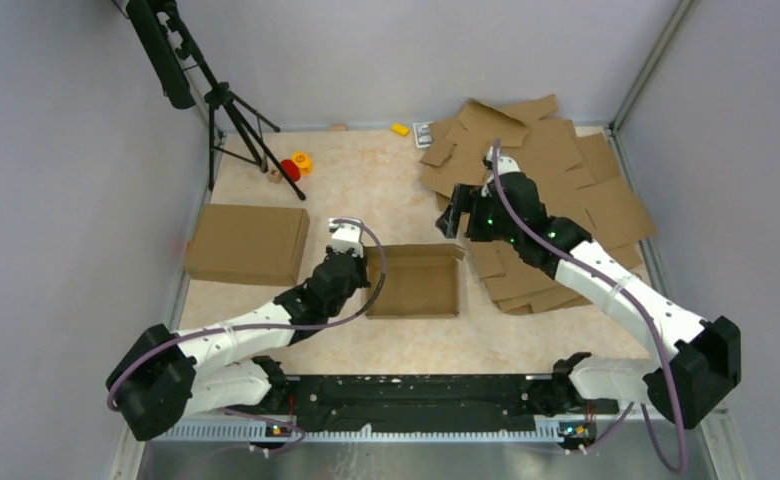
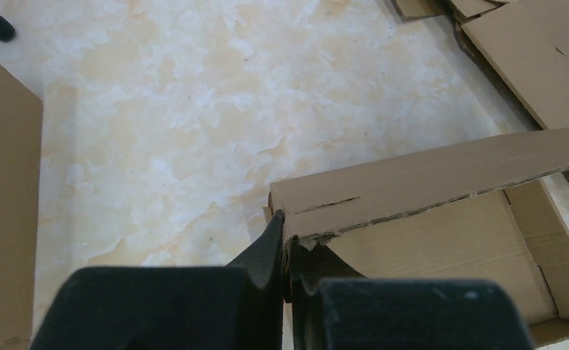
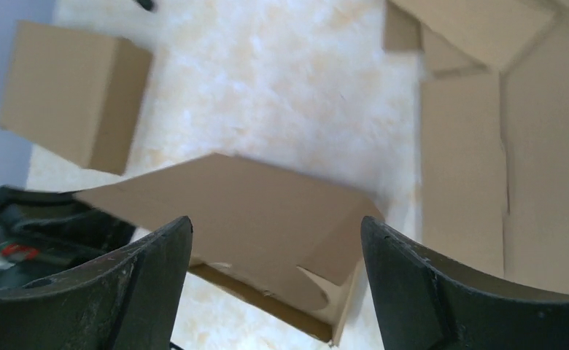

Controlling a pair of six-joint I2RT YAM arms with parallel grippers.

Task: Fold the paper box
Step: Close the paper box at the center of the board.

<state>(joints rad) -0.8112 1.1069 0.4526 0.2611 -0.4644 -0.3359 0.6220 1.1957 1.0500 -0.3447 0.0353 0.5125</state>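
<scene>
Table (image 1: 366, 190): beige marbled top, matte, evenly lit, with soft shadows. Walls (image 1: 386, 50): plain grey, on the far side and on both flanks. A metal frame post (image 1: 651, 65) rises at the corner beyond and to the right of the right gripper (image 1: 453, 215). A black tripod (image 1: 236, 115) stands beyond and to the left of the left gripper (image 1: 346, 235), with its feet on the table, close to the left wall. A ribbed metal strip (image 1: 416, 432) runs along the near edge, behind both grippers.
</scene>
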